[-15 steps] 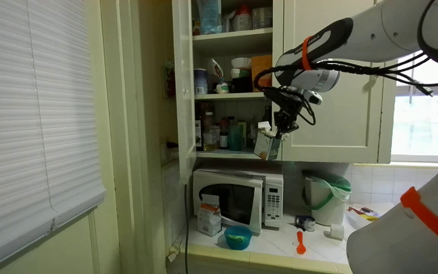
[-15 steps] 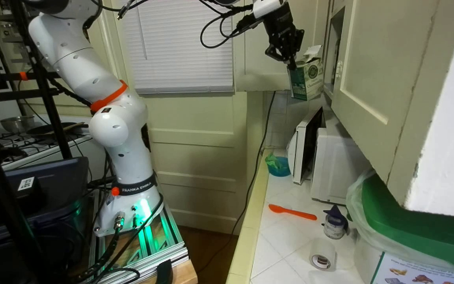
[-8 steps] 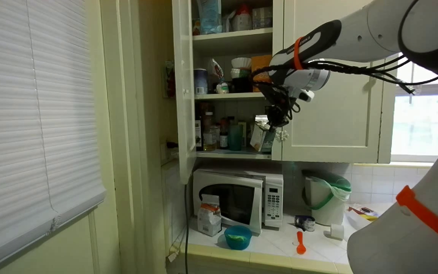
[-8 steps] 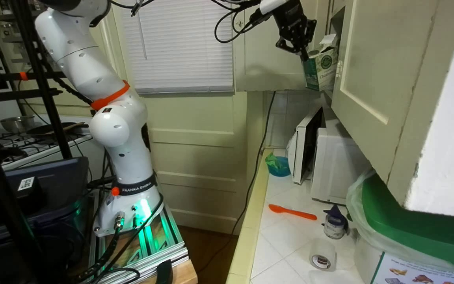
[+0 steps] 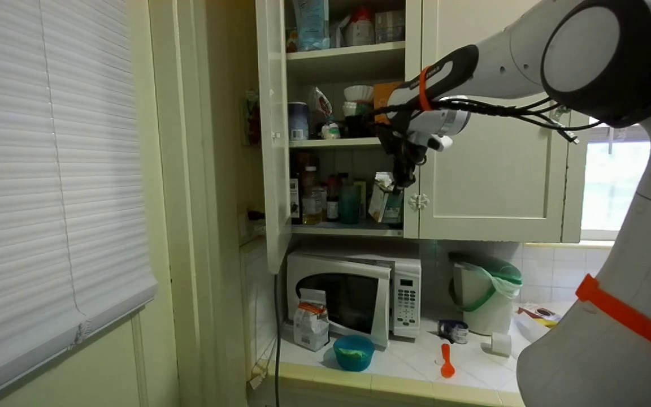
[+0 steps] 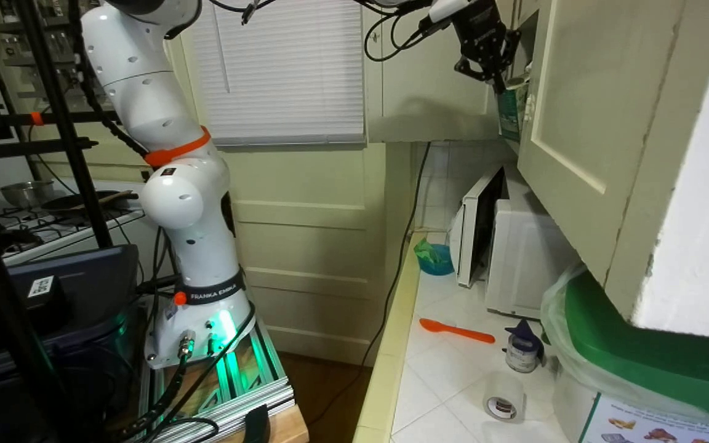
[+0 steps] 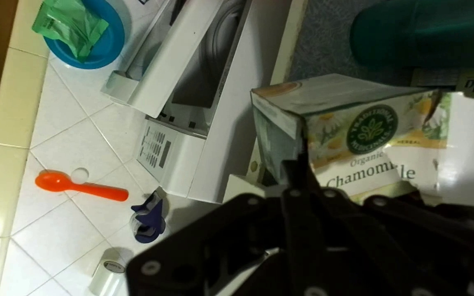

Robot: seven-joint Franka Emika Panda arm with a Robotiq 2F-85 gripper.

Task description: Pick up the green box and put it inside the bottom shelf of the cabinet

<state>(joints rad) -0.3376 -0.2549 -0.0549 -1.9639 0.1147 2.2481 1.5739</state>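
The green box (image 5: 391,208) is a chamomile tea carton with a torn, open top. My gripper (image 7: 300,160) is shut on one wall of the green box (image 7: 348,139) at its edge, in the wrist view. In an exterior view the box hangs tilted at the right end of the opening above the bottom shelf (image 5: 337,230), by the cabinet's upright frame. I cannot tell whether its base touches the board. In an exterior view the gripper (image 6: 500,89) is above the box (image 6: 510,114), which is partly hidden by the cabinet door.
Dark bottles (image 5: 333,200) and a teal cup (image 5: 350,203) stand on the bottom shelf, left of the box. The middle shelf (image 5: 342,142) is above the gripper. An open door (image 5: 273,141) is at left. The microwave (image 5: 407,299) is below, with a teal bowl (image 5: 354,353) before it.
My gripper has carried the green box up and inward, from in front of the cabinet to the bottom shelf's opening. The box stays held and is now more hidden behind the door.
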